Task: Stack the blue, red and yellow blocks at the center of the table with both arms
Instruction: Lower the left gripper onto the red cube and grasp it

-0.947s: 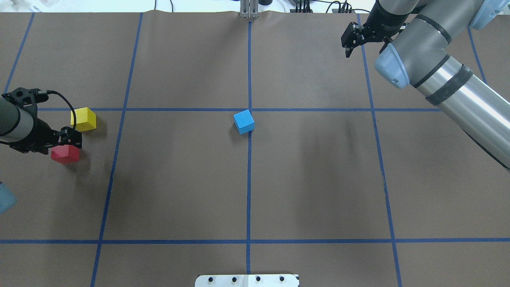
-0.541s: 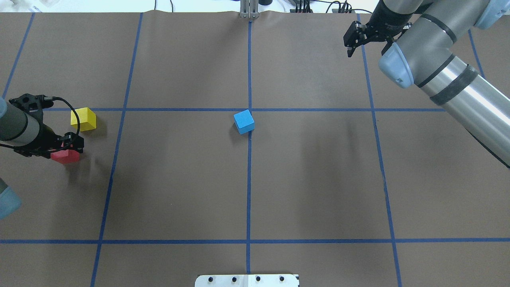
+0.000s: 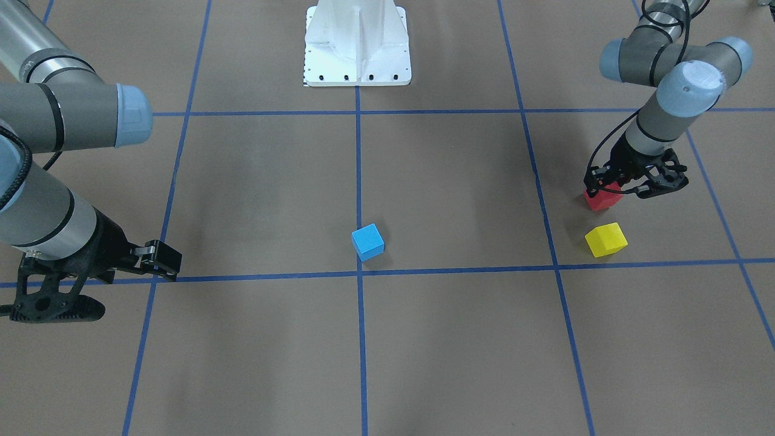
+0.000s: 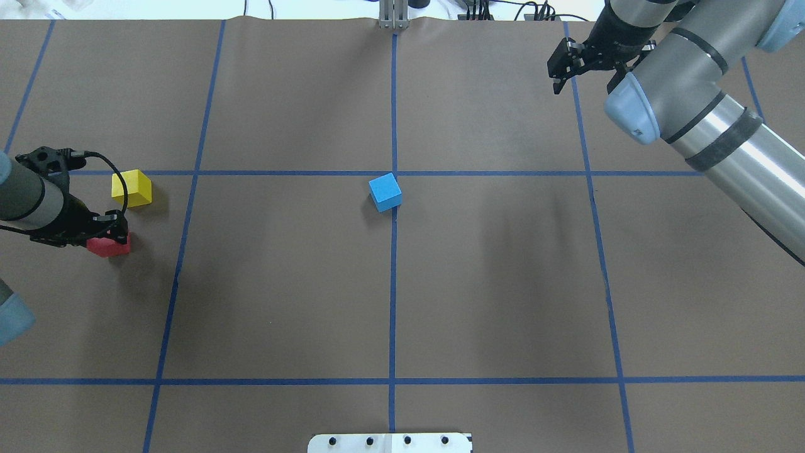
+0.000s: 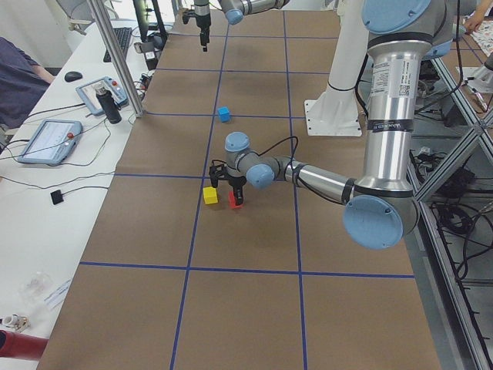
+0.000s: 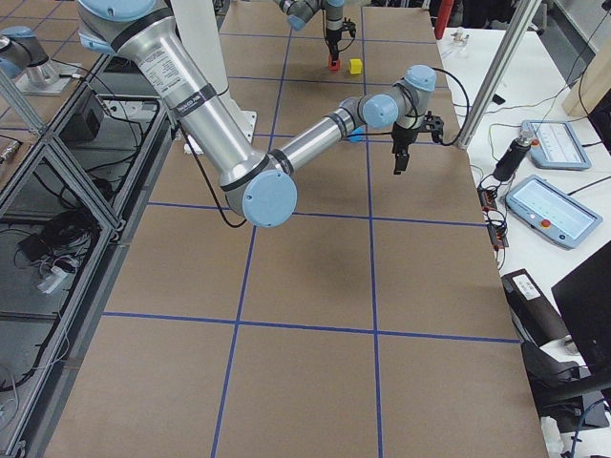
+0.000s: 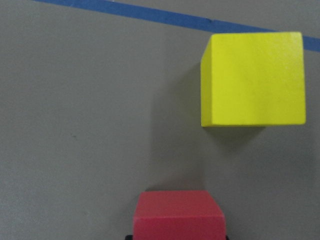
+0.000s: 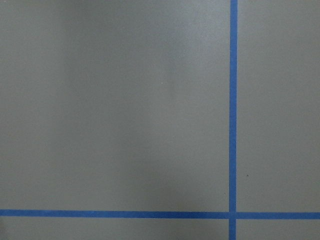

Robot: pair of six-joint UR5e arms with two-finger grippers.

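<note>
The red block (image 4: pixel 111 246) rests on the table at the far left. My left gripper (image 4: pixel 117 231) is down over it with a finger on each side, shut on it; the left wrist view shows its top (image 7: pixel 179 214) at the bottom edge. The front view shows the same grip (image 3: pixel 605 189) on the red block (image 3: pixel 601 200). The yellow block (image 4: pixel 131 188) sits just beyond it, also in the left wrist view (image 7: pixel 253 78). The blue block (image 4: pixel 385 192) sits alone near the table's centre cross. My right gripper (image 4: pixel 557 78) hangs open and empty over the far right.
Blue tape lines (image 4: pixel 393 283) split the brown table into a grid. The robot's white base plate (image 4: pixel 390 443) sits at the near edge. The right wrist view shows only bare table and a tape crossing (image 8: pixel 233 215). The right arm's links (image 4: pixel 704 119) span the right side.
My left gripper has come down over the red block and closed on it; the block shifted slightly right. My right gripper has drifted a little further to the far right.
</note>
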